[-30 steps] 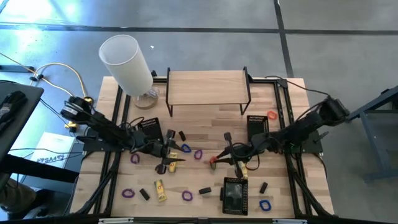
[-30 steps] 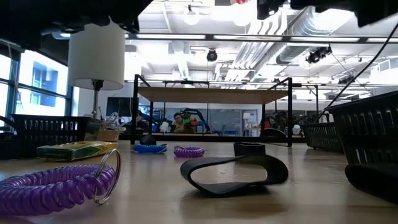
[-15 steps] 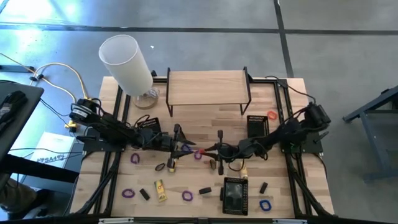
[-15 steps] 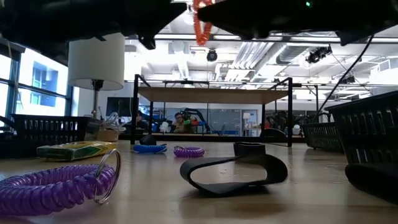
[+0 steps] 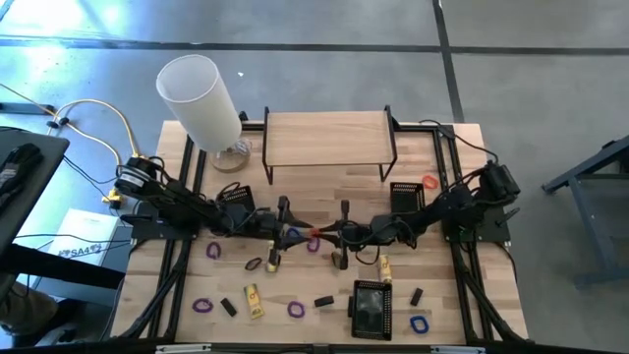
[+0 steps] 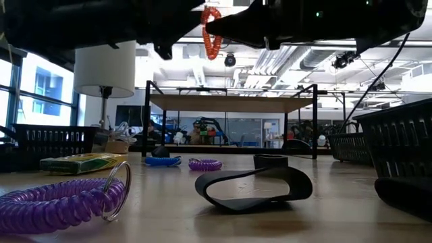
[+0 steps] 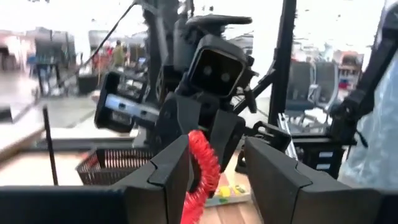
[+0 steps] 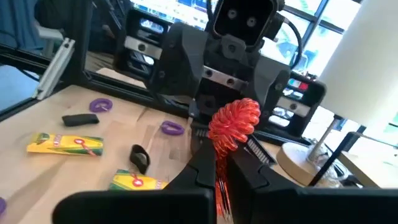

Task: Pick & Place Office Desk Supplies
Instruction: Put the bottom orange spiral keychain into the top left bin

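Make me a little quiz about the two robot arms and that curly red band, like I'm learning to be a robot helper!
1. True or false: the curly red band is lying on the table.
2. Which tool is shut on the curly red band? A) the left tool B) the right tool C) neither
3. Fill in the gap: the left tool's fingers are ____, one on each side of the band.

Key: 1 false, it hangs in the air above the table's middle. 2 B. 3 open.
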Motion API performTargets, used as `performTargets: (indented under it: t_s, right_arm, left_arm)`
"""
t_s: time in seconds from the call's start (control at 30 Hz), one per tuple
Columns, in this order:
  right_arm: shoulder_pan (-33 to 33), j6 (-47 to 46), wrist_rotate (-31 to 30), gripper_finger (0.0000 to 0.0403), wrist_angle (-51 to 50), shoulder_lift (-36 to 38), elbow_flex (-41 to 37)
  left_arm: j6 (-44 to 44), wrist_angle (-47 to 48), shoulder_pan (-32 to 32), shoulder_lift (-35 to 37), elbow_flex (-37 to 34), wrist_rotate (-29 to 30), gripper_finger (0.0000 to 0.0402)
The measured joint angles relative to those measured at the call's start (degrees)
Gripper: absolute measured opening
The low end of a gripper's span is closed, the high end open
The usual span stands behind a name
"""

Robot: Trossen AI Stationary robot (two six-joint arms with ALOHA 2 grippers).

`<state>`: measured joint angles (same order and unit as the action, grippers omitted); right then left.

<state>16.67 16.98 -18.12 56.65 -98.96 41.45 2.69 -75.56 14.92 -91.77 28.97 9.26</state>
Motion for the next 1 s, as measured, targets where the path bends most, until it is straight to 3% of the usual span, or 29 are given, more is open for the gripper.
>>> performTargets:
  t_s: [0.4, 1.0]
  right_arm:
    - [-1.1, 1.3, 0.0, 0.0004, -0.8, 0.0, 0.0]
    - [-2.6, 1.3, 0.3, 0.0005, -1.1, 0.0, 0.0]
  left_arm:
    - [11.7, 0.7, -3.1, 0.0, 0.0, -2.0, 0.0148]
    - [12.0, 1.0, -4.1, 0.0, 0.0, -4.0, 0.014]
